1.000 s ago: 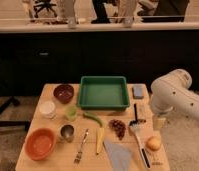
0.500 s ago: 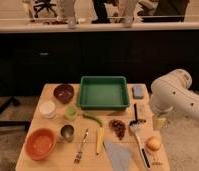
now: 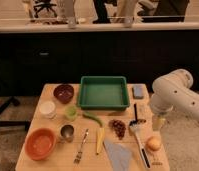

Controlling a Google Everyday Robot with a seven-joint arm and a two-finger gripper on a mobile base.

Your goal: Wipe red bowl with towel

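The wide, shallow orange-red bowl sits at the front-left corner of the wooden counter, just beside a small metal cup. The limp pale blue-grey towel lies at the front edge, well apart from that bowl, with a fork between them. The white arm's claw hangs over the counter's right edge, near a rounded orange fruit; whether it is wide or narrow cannot be told. A green rectangular tray lies at the back.
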